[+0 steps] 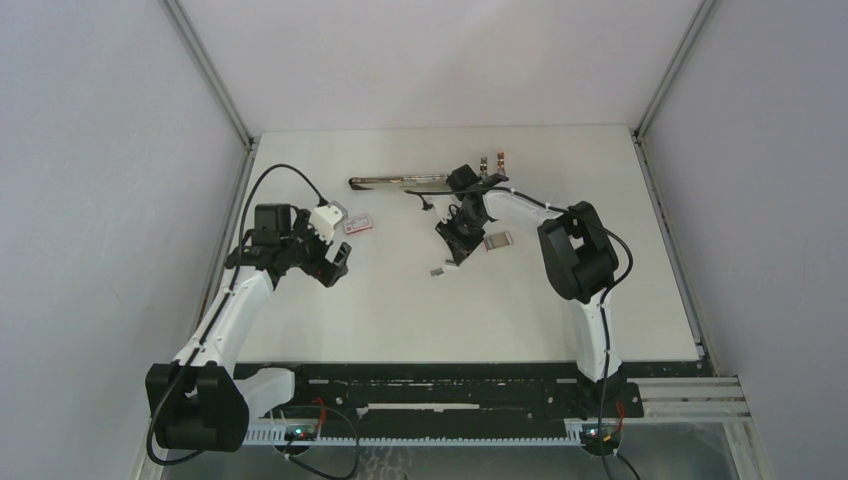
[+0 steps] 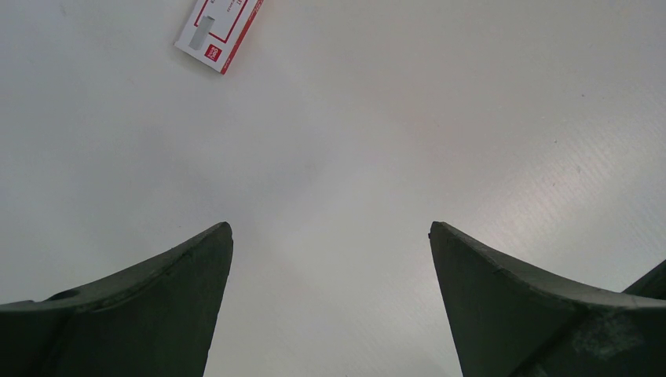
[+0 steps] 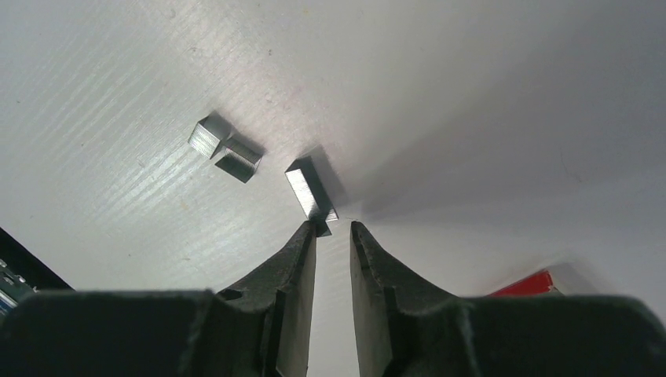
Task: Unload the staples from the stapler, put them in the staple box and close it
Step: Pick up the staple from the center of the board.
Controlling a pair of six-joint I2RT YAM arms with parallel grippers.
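1. One stapler [image 1: 395, 182] lies opened flat near the worktop's far edge, ready for emptying.
2. Left gripper [image 2: 330, 225] waits wide open and empty near the left edge.
3. Right gripper [image 3: 331, 225], jaws narrowed on nothing, tips at loose staples [image 3: 309, 191] mid-worktop, likely sizing a pinch.

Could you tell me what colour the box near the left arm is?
The box is white with red print; left wrist view.
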